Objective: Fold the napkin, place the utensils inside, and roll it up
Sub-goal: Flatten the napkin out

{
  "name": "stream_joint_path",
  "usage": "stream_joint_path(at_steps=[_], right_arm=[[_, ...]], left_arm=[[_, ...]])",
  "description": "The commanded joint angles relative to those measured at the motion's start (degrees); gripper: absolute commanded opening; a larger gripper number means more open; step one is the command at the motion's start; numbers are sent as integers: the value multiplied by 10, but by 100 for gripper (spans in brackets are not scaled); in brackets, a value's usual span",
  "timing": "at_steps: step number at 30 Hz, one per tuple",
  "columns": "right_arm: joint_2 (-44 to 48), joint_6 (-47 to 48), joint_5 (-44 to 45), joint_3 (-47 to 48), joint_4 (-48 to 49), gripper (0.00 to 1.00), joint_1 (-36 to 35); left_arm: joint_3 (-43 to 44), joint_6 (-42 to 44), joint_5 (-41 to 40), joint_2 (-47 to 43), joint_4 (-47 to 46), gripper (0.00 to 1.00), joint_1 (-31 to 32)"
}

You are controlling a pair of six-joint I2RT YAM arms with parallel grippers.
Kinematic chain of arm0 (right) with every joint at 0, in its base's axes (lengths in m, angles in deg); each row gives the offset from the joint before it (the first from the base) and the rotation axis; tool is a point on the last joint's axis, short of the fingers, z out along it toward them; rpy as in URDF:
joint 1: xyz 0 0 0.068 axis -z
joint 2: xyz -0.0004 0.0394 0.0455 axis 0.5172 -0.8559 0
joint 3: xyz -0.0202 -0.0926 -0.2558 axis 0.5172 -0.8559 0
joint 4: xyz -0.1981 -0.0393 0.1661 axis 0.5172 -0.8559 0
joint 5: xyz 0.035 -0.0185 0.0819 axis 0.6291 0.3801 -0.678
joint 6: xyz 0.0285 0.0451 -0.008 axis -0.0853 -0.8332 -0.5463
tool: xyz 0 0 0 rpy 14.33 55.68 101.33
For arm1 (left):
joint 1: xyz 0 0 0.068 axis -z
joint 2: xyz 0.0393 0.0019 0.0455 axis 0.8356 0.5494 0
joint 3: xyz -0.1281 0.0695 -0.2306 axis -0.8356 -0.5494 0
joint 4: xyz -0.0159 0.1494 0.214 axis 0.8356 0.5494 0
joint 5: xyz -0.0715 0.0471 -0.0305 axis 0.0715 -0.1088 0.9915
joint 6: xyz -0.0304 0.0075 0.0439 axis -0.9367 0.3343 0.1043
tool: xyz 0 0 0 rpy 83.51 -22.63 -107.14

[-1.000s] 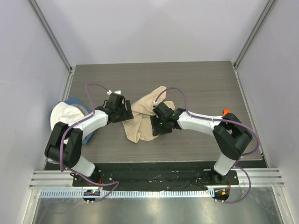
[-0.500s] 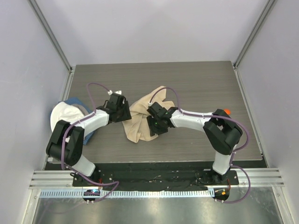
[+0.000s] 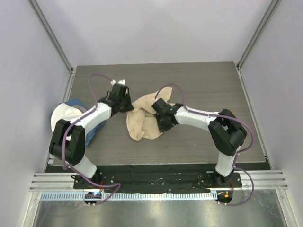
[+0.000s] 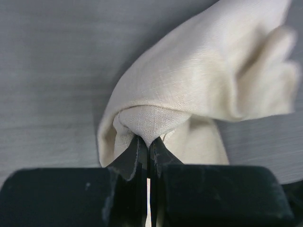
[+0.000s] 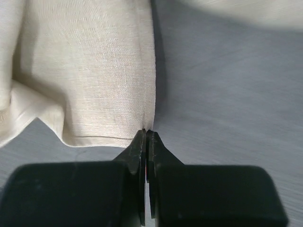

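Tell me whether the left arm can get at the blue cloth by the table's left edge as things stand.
Probably not yet: the left gripper is shut on a fold of the napkin. The blue cloth lies close, partly under that arm's forearm, so after letting go, reach looks likely.

No text, label, brand, number or sign can be read in any view.
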State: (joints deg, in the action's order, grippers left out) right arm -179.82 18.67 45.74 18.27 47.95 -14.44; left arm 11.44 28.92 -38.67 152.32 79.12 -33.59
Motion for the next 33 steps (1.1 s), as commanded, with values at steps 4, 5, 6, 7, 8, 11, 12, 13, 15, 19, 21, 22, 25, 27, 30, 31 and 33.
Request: stream_joint_path(at_steps=[4, 5, 6, 7, 8, 11, 12, 13, 15, 19, 21, 22, 25, 27, 30, 31, 33], right_arm=[[105, 128, 101, 209, -96, 1, 151], [109, 149, 106, 236, -104, 1, 162], [116, 161, 112, 261, -111, 1, 182], [119, 169, 125, 309, -123, 1, 190], [122, 185, 130, 330, -129, 1, 199], [138, 199, 147, 384, -148, 1, 218], [145, 204, 151, 388, -151, 1, 222], [161, 204, 154, 378, -155, 1, 228], [182, 201, 162, 349, -155, 1, 237], [232, 184, 157, 225, -152, 1, 272], [259, 181, 152, 190, -152, 1, 286], [266, 176, 156, 164, -155, 1, 288], [287, 169, 148, 124, -160, 1, 289], [294, 157, 136, 104, -160, 1, 288], [295, 149, 131, 66, -158, 1, 289], [293, 149, 124, 51, -157, 1, 288], [289, 146, 117, 37, -153, 1, 288]], left_arm=[[236, -7, 31, 1, 22, 0, -57], [284, -11, 42, 5, 22, 0, -65], [309, -12, 63, 16, 26, 0, -71], [335, -14, 72, 23, 32, 0, -79], [383, -15, 79, 29, 38, 0, -88], [438, -13, 89, 46, 58, 0, -96], [437, -12, 88, 46, 61, 0, -96], [430, -13, 86, 34, 58, 0, -96], [366, -27, 69, 14, 44, 0, -96], [184, -55, -16, -67, -12, 2, -97], [115, -54, -13, -92, -7, 5, -98], [98, -54, -2, -96, 0, 12, -98], [39, -59, 71, -103, 19, 39, -93], [-2, -61, 62, -120, 25, 51, -90], [-37, -56, 28, -142, 22, 64, -89], [-37, -51, 26, -143, 22, 67, -89], [-31, -38, 23, -137, 29, 68, -83]])
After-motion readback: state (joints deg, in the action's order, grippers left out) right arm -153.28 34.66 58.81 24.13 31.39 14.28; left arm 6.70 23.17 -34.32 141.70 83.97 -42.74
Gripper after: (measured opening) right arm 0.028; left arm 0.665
